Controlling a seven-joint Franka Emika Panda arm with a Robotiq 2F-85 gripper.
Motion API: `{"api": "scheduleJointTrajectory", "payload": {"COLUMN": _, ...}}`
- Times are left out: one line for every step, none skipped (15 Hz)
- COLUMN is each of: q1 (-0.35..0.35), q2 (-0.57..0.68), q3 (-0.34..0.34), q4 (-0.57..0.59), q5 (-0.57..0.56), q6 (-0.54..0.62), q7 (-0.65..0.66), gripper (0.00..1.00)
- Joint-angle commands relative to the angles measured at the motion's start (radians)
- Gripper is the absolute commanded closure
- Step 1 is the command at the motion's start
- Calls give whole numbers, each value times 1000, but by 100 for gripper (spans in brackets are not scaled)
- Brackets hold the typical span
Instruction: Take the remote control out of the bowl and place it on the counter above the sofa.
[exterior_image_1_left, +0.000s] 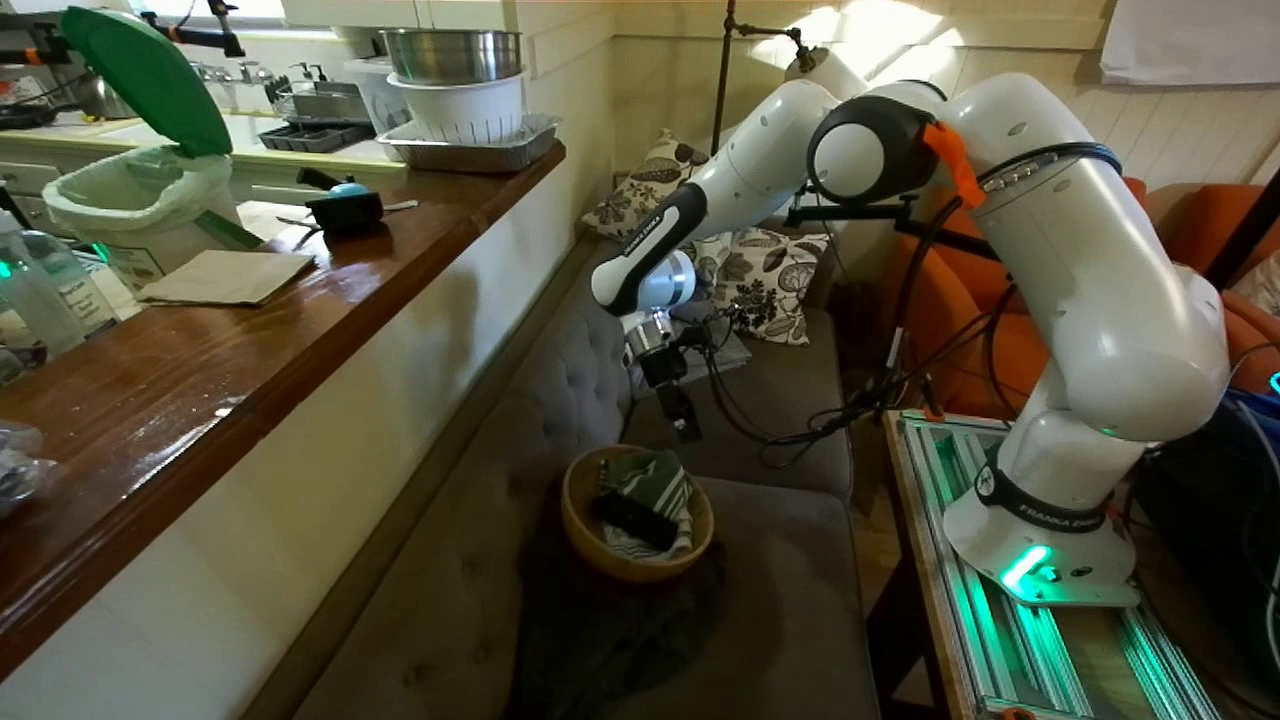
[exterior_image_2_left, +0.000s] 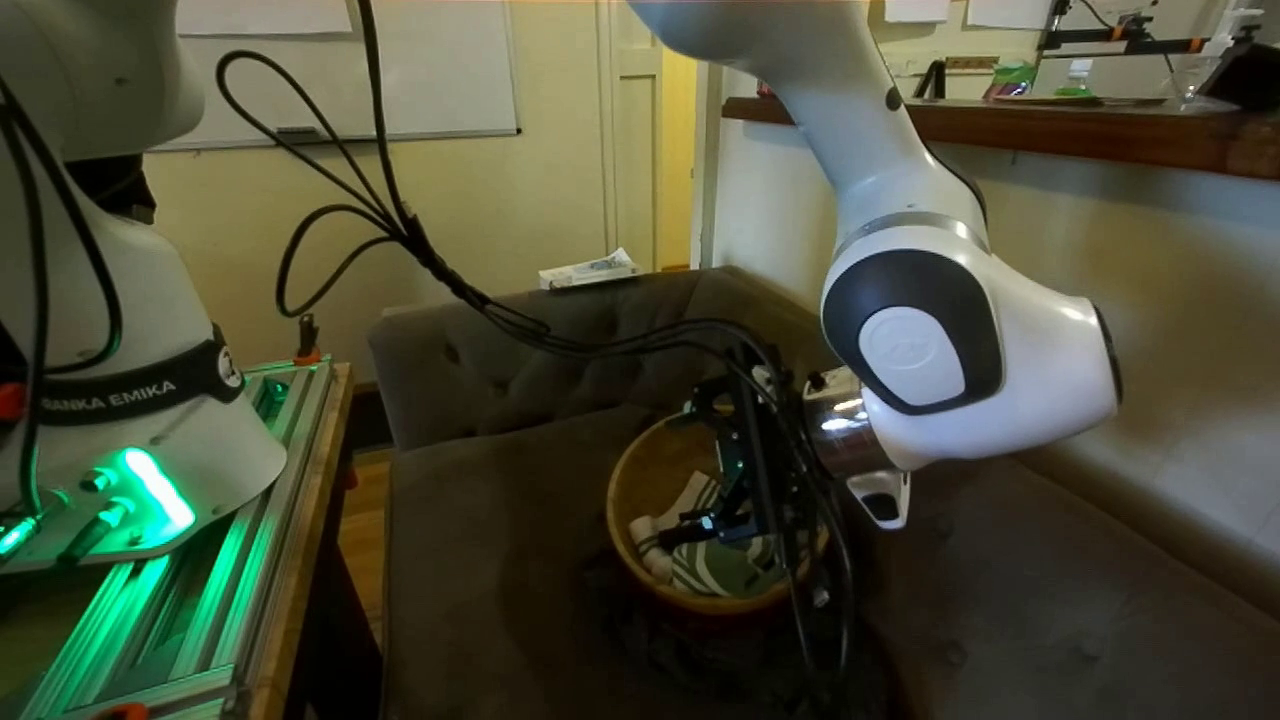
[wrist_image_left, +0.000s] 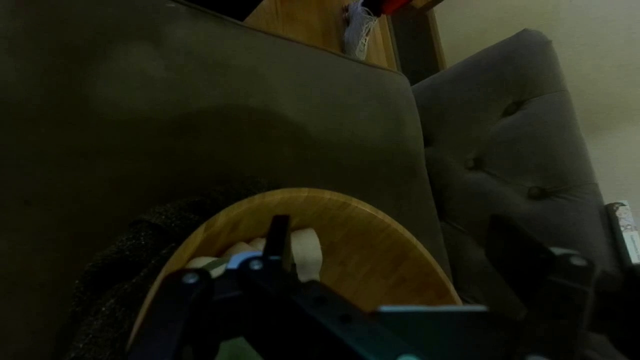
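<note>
The claw (exterior_image_1_left: 684, 425) hangs near the bowl (exterior_image_1_left: 625, 570), fingers (wrist_image_left: 279, 237) spread wide, holding nothing, and there's the dark remote control (exterior_image_1_left: 637, 520), lying inside against striped cloth (exterior_image_1_left: 650, 478)!

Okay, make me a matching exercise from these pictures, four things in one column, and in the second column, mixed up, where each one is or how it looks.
1. Remote control
2. Bowl
3. Counter
4. Container lid

A. Glossy reddish-brown
B. Round, on the sofa
C. Green, standing open
D. Inside the bowl

Pairs: 1-D; 2-B; 3-A; 4-C
</note>
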Motion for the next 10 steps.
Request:
{"api": "scheduleJointTrajectory", "payload": {"q1": 8, "q2": -72, "q3": -10, "q4": -118, "q5": 47, "q6": 135, "q7": -49, "gripper": 0}}
{"api": "scheduleJointTrajectory", "payload": {"q1": -1, "q2": -100, "q3": -5, "q4": -169, "q5": 65, "q6": 204, "q7": -78, "gripper": 0}}
{"api": "scheduleJointTrajectory", "payload": {"q1": -12, "q2": -127, "q3": -1, "q4": -224, "q5": 90, "q6": 274, "q7": -113, "gripper": 0}}
{"api": "scheduleJointTrajectory", "payload": {"q1": -26, "q2": -151, "q3": 4, "q4": -272, "q5": 125, "q6": 328, "q7": -144, "gripper": 0}}
{"api": "scheduleJointTrajectory", "payload": {"q1": -40, "q2": -178, "q3": 9, "q4": -324, "q5": 170, "q6": 381, "q7": -175, "gripper": 0}}
{"api": "scheduleJointTrajectory", "payload": {"q1": -58, "q2": -206, "q3": 14, "q4": -373, "q5": 221, "q6": 408, "q7": -205, "gripper": 0}}
{"api": "scheduleJointTrajectory", "payload": {"q1": -67, "q2": -236, "q3": 14, "q4": -424, "q5": 272, "q6": 445, "q7": -235, "gripper": 0}}
{"api": "scheduleJointTrajectory", "payload": {"q1": -77, "q2": -268, "q3": 16, "q4": -474, "q5": 328, "q6": 467, "q7": -263, "gripper": 0}}
{"api": "scheduleJointTrajectory", "payload": {"q1": -80, "q2": -298, "q3": 17, "q4": -521, "q5": 389, "q6": 498, "q7": -297, "gripper": 0}}
{"api": "scheduleJointTrajectory", "payload": {"q1": -74, "q2": -318, "q3": 13, "q4": -557, "q5": 450, "q6": 532, "q7": -336, "gripper": 0}}
